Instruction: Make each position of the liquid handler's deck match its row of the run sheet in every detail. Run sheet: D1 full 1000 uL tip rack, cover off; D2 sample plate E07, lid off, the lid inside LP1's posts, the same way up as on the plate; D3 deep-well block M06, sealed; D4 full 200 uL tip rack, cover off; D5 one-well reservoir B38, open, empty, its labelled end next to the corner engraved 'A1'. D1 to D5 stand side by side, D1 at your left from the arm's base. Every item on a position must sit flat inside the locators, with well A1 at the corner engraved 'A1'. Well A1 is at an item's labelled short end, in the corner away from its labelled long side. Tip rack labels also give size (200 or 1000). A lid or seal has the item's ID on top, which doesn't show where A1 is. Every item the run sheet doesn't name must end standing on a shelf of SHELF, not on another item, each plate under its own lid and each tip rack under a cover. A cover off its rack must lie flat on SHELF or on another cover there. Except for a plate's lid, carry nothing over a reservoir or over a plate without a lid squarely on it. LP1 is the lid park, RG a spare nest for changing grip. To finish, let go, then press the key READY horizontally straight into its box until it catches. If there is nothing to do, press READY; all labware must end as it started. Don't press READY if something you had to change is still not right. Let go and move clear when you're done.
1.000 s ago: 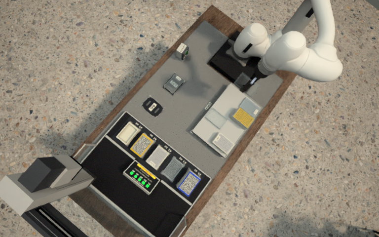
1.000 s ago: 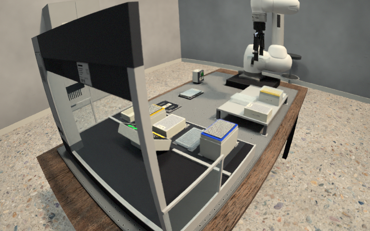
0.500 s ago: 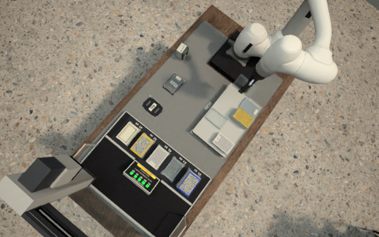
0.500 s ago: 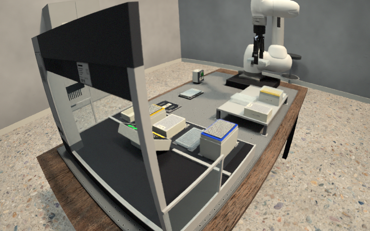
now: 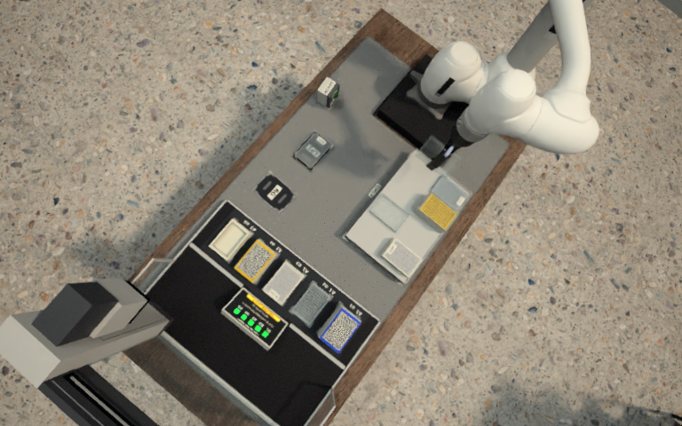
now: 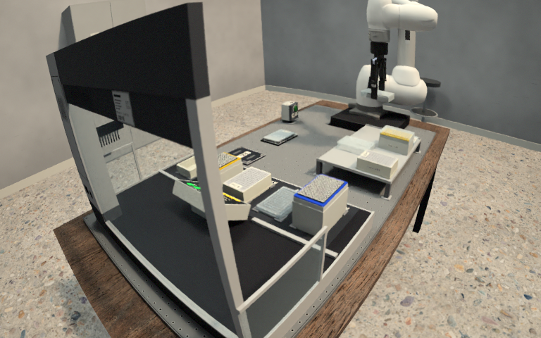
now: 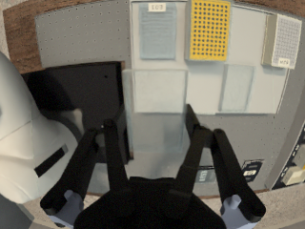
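Observation:
My gripper point(image 5: 443, 153) hangs above the near end of SHELF point(image 5: 409, 217), close to the arm's base, and is shut on a translucent cover point(image 5: 432, 146). The cover shows between the fingers in the wrist view point(image 7: 155, 111) and in the exterior view point(image 6: 377, 95), held well above the shelf. On the deck stand a blue-rimmed tip rack point(image 5: 341, 328), a greyish plate point(image 5: 312, 303), a white deep-well block point(image 5: 284, 280), a yellow-rimmed tip rack point(image 5: 255, 259) and a cream reservoir point(image 5: 230, 240). A lid point(image 5: 313, 150) lies in LP1.
SHELF carries a yellow tip rack point(image 5: 438, 210), a grey flat piece point(image 5: 449, 191) beside it, a translucent flat item point(image 5: 388, 211) and a white block point(image 5: 400, 256). The RG nest point(image 5: 272, 188) and the READY box point(image 5: 328, 91) stand on the table's far side. The handler's frame overhangs the deck.

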Motion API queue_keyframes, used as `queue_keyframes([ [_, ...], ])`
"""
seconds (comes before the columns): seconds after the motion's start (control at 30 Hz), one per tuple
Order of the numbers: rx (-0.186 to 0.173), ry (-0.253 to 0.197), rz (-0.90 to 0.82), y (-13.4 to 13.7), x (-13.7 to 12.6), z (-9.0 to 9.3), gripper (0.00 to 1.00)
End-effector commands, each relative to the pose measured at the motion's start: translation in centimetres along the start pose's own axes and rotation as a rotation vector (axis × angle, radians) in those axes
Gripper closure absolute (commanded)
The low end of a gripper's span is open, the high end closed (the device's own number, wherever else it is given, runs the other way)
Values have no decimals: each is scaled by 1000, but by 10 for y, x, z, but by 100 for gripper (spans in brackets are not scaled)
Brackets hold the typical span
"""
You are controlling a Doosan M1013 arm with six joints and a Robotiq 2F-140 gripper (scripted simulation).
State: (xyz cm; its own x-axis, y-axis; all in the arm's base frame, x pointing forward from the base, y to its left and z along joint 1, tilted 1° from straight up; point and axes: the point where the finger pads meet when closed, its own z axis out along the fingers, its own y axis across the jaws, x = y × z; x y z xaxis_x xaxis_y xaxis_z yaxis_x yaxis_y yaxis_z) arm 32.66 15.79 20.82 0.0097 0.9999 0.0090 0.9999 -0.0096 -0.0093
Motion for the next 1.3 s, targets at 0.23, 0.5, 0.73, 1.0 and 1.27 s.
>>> queue_keyframes([
  [0.23,-1,1,0,0,0,12,90],
  [0.5,-1,1,0,0,0,25,90],
  [0.73,-1,1,0,0,0,33,90],
  [1.0,-1,1,0,0,0,47,90],
  [1.27,-1,1,0,0,0,58,90],
])
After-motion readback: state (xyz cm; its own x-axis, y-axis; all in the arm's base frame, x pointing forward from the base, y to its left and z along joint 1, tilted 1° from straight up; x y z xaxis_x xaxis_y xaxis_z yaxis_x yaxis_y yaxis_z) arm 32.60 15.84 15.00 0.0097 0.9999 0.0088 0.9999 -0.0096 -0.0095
